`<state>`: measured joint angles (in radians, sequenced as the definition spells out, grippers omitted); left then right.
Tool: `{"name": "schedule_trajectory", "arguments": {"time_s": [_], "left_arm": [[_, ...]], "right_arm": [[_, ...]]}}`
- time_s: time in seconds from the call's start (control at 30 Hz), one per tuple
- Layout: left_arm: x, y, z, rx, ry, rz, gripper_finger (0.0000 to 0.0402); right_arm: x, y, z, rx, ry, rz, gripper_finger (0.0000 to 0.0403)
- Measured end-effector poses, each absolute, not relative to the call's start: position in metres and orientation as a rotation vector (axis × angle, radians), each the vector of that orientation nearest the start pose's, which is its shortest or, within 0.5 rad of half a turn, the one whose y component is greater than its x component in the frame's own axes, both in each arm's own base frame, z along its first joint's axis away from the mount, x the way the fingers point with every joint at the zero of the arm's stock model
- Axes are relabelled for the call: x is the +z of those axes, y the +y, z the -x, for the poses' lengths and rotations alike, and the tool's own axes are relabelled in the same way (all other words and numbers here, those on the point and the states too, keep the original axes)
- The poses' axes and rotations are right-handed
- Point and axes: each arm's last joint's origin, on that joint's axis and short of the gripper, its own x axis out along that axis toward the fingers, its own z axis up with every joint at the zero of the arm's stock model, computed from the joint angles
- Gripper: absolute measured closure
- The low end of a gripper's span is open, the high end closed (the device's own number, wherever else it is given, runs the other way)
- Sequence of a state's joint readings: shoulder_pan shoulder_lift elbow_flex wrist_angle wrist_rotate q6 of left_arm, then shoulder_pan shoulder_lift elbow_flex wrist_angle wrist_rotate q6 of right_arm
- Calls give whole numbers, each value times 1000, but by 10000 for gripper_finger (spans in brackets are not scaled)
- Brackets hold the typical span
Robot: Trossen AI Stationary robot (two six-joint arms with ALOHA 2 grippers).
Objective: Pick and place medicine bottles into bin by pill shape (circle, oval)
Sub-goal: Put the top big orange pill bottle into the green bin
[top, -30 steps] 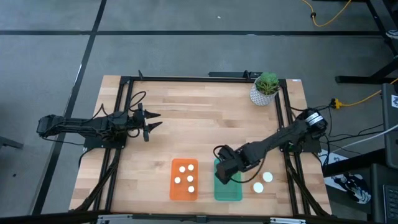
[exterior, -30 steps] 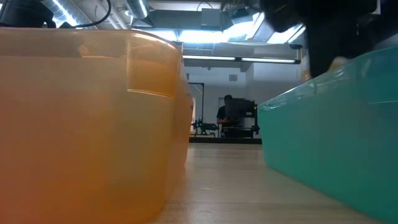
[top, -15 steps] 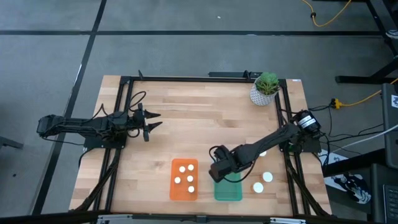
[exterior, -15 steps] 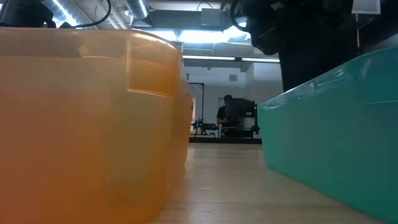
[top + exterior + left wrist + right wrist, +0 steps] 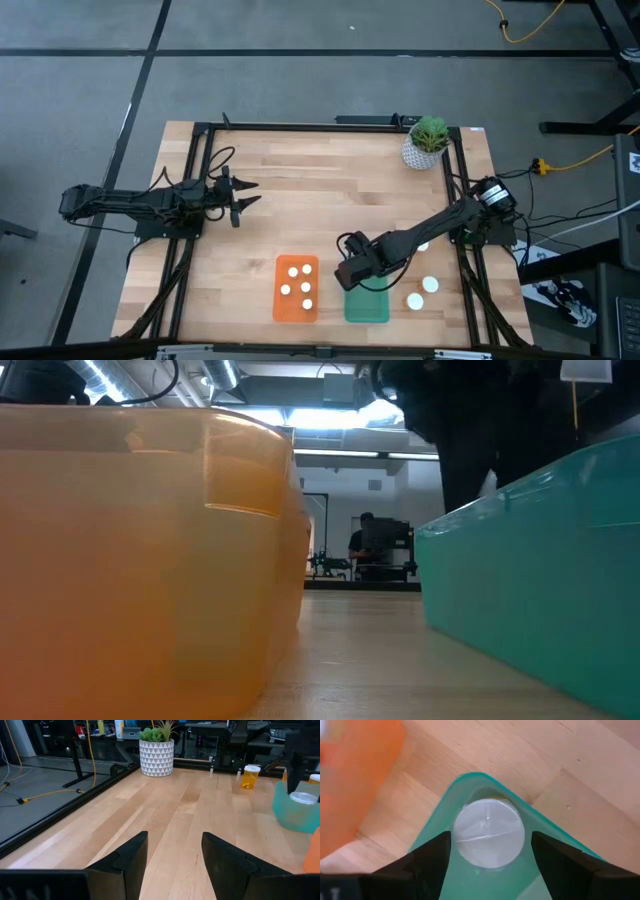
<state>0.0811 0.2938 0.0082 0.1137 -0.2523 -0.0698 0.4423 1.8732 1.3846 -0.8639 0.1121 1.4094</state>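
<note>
High: right claw (image 5: 352, 275) hangs over the teal bin's (image 5: 372, 309) 11 o'clock corner, likely a drop spot; orange bin (image 5: 296, 289) holds five white caps, two bottles (image 5: 422, 292) wait on the counter (image 5: 300, 190) at 3 o'clock of teal. Left claw (image 5: 238, 199) parked far side. Low: translucent glossy plastic walls, orange and teal. Left wrist: fingers (image 5: 127, 860) apart, empty; smooth wood grain. Right wrist: fingers (image 5: 430, 857) spread clear of a round white-capped bottle (image 5: 490, 834) sitting in the rounded corner, released.
</note>
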Motion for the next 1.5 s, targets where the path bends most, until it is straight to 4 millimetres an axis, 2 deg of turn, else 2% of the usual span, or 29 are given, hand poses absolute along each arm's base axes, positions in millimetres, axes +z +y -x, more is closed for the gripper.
{"name": "schedule_trajectory", "arguments": {"time_s": [0.2,0.4,0.57,0.87,1.03,1.5], "left_arm": [[152,16,-113,338,160,54,223],[152,16,-113,338,160,54,223],[152,16,-113,338,160,54,223],[152,16,-113,338,160,54,223],[152,16,-113,338,161,54,223],[152,16,-113,338,160,54,223]], "right_arm": [[235,150,-331,-726,1159,-741,123],[273,150,-318,-823,1186,-611,122],[287,160,-301,-909,1185,-554,122],[285,177,-262,-983,1174,-556,122],[276,176,-241,-1023,1148,-605,122],[241,132,-172,-941,1185,-756,122]]}}
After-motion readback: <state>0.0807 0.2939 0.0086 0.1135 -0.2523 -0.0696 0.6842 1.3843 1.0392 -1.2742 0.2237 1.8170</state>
